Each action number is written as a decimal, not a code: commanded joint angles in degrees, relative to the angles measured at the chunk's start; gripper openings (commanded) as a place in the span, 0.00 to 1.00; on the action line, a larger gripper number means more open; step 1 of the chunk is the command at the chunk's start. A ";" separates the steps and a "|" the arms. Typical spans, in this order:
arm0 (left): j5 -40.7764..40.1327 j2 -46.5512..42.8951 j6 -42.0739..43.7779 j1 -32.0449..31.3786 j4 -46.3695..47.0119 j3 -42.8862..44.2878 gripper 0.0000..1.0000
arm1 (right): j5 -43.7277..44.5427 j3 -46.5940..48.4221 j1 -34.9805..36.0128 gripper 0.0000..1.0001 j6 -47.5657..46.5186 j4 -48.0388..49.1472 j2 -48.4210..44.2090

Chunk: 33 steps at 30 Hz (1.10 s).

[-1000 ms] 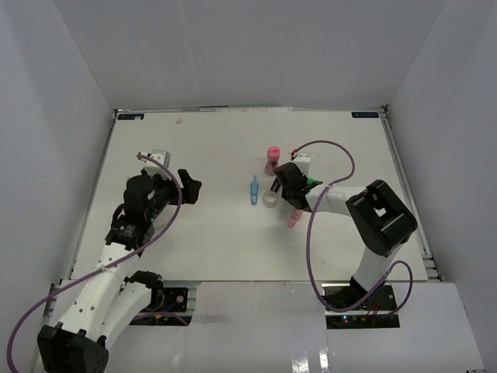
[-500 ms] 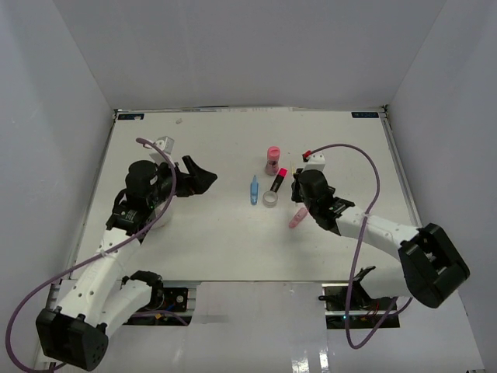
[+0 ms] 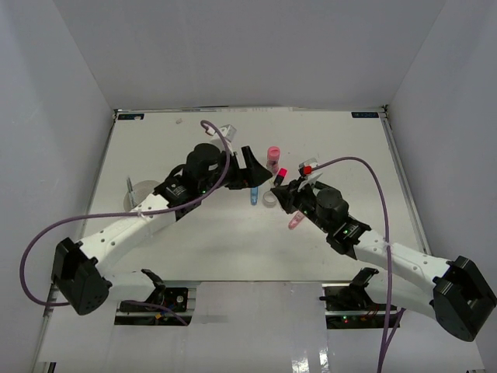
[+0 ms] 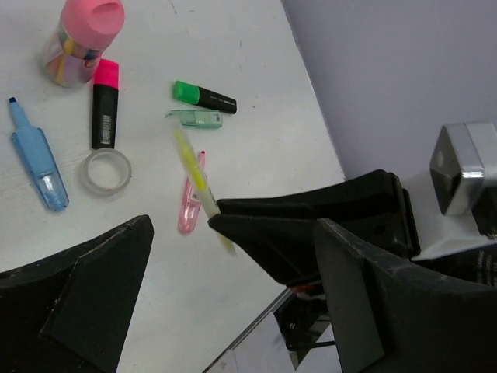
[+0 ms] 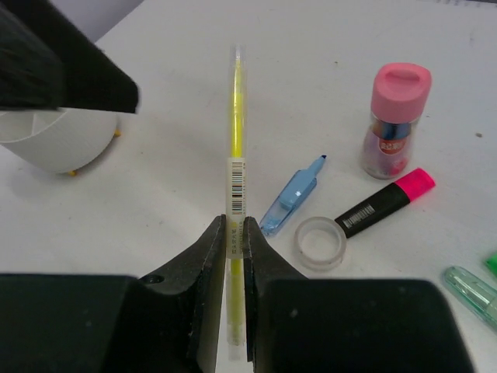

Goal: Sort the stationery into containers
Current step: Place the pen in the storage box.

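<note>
The right gripper [image 5: 234, 227] is clamped on a thin yellow pen [image 5: 236, 116], apparently lifted off the bench [image 3: 225, 245] near its middle. The left gripper [image 3: 247, 167] hangs wide open just beside it. The next move is probably a handover, or a carry to the white cup [image 5: 54, 144] at the left.

Smooth, matt white table [image 5: 155, 210]. A thin pen of clear, glossy yellow plastic [image 5: 236, 148] carries a white paper barcode label. The right gripper [image 5: 235, 227] has matt black plastic fingers [image 5: 203, 272]. Nearby lie a ring of clear glossy tape [image 5: 321, 263], a translucent blue plastic pen [image 5: 291, 198], a clear plastic cylinder with a smooth pink lid [image 5: 396, 116] and a smooth white cup [image 5: 58, 140], seemingly plastic.
</note>
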 commanded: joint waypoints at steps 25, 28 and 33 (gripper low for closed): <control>-11.48 12.19 -4.75 -6.66 6.37 6.53 0.10 | -1.97 -6.39 0.62 0.22 -0.18 11.98 -5.00; -11.48 11.75 -4.05 -6.67 7.07 6.00 0.04 | -1.88 -6.56 0.71 0.33 -0.09 12.06 -4.65; -14.81 10.43 -0.55 -6.67 6.38 5.21 0.00 | -1.53 -6.21 0.71 0.67 -0.53 10.13 -5.00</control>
